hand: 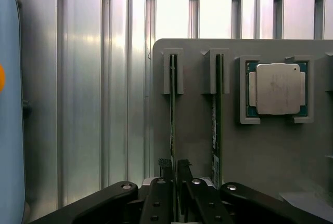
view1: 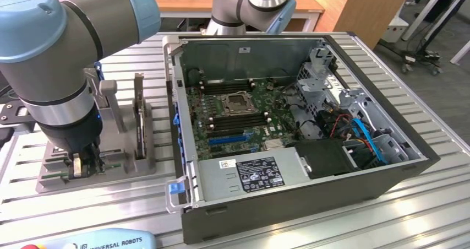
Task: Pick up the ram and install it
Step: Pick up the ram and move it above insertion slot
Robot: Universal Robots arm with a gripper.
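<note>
Claw point(hand: 174, 174) was down at the grey holder point(hand: 197, 130), narrowed onto the ram point(hand: 172, 109). In the wrist view one finger point(hand: 183, 171) sat tight on each face of the stick, with no visible gap either side. Looked like a grip, not a hover.

The ram stood on edge in its holder slot, its far end caught in the slot's end bracket. It was not lifted out.

A second stick point(hand: 217, 115) stood on edge in the neighbouring slot, parallel and untouched. It sat between the ram and the processor chip point(hand: 278, 89), which lay flat in its own pocket on the same holder.

The holder rested on the ribbed aluminium surface point(hand: 83, 104).

In the exterior view the arm point(view1: 66, 67) came straight down over the holder. The holder sat just beside the open computer case point(view1: 294, 205), on the exterior view's left.

The case lay on its side with the motherboard point(view1: 253, 114) exposed and the CPU socket point(view1: 236, 102) near the board's middle. Long black memory slots point(view1: 220, 86) ran on both sides of the socket. None of them held a stick.

The power supply point(view1: 250, 174), with its label, sat along the near edge of the case. A teach pendant point(view1: 96, 241) lay on the surface at the front.
</note>
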